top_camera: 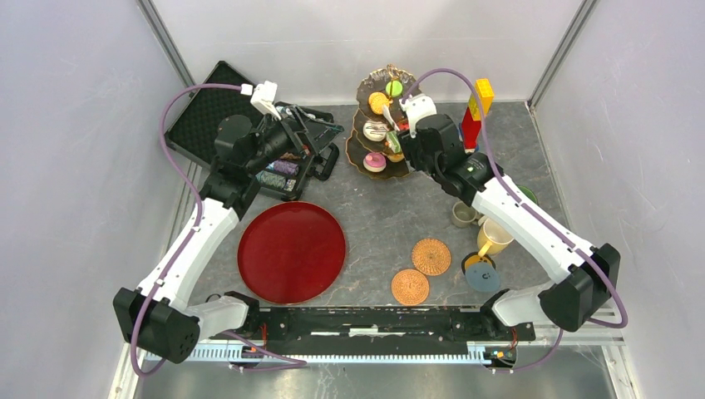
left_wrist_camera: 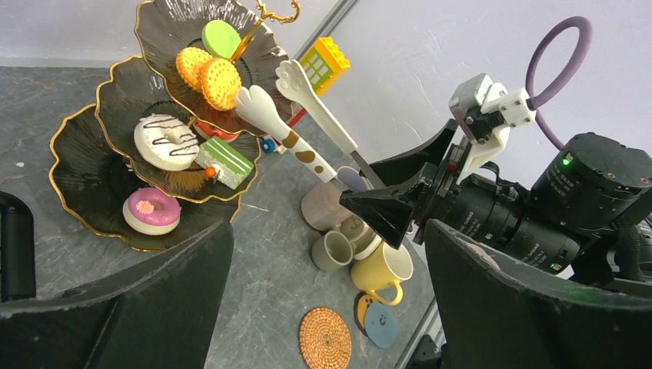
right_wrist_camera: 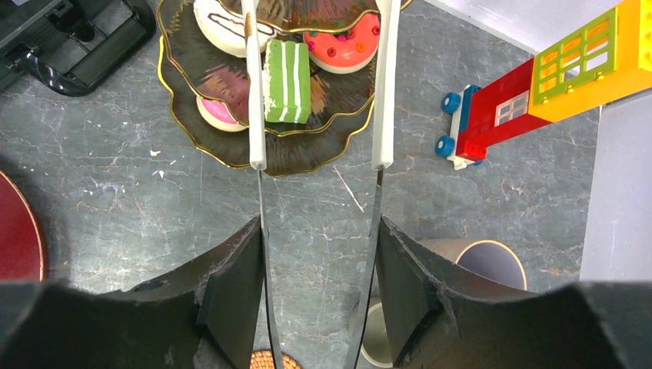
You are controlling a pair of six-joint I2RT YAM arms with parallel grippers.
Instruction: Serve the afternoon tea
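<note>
Dark stand (left_wrist_camera: pixel 77 165) with gold rims, green cake (right_wrist_camera: pixel 286 81) striped white, white brown-spotted tongs (left_wrist_camera: pixel 296 144), red tray (top_camera: pixel 291 251), grey marbled bench (top_camera: pixel 391 216).

A robot lab cell: a grey table (top_camera: pixel 382 212) walled in by plain white panels (top_camera: pixel 75 125) on metal posts (top_camera: pixel 166 41). Two arms (top_camera: pixel 195 241) are bolted at its near edge. Toy cakes (top_camera: pixel 374 161) on a stand (top_camera: pixel 351 151) and a block tower (top_camera: pixel 478 108) sit at its far edge.

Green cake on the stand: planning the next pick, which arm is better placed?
Right. The right gripper holds the tongs, open at the stand with the green cake between them in its wrist view. The left gripper stands aside, empty.
</note>
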